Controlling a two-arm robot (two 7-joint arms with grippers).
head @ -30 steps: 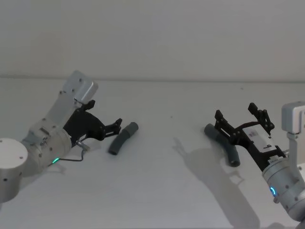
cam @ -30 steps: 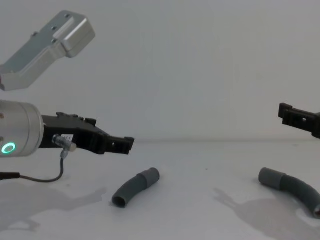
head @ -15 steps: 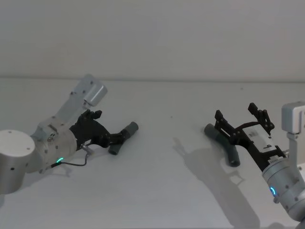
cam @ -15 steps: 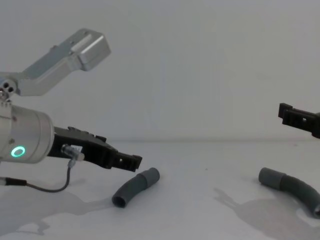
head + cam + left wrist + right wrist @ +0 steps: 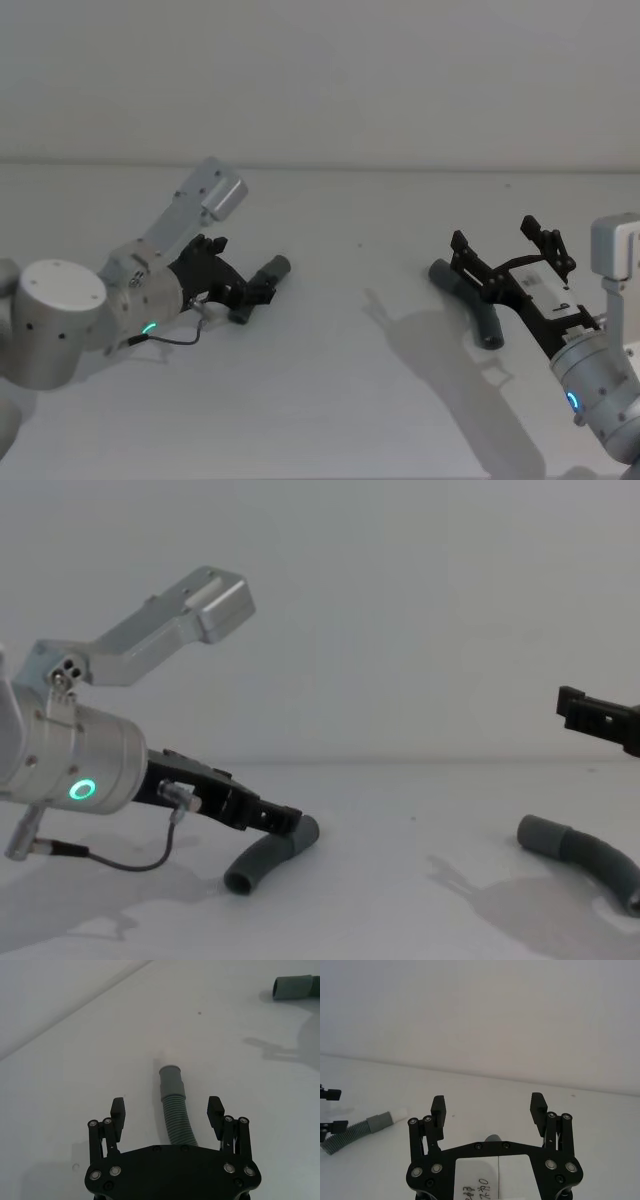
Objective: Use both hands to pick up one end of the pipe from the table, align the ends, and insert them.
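The ribbed pipe piece (image 5: pixel 273 269) lies on the table (image 5: pixel 330 400) at centre left, smooth socket end pointing away. My left gripper (image 5: pixel 257 291) is low over it and open. In the left wrist view the two fingers (image 5: pixel 118 1111) stand either side of the ribbed tube (image 5: pixel 176 1110), apart from it. From the chest, the left gripper (image 5: pixel 281 819) sits just above the tube's (image 5: pixel 258 861) upper part. The other pipe piece (image 5: pixel 468 300) rests at the right. My right gripper (image 5: pixel 493 232) hovers open above it, holding nothing.
A thin cable (image 5: pixel 120 862) loops from the left wrist down near the table. The table runs bare between the two pieces, and a pale wall (image 5: pixel 320 80) stands behind its far edge.
My left gripper has moved forward and down until its open fingers straddle the ribbed piece. Neither the right gripper nor the pipe pieces have moved.
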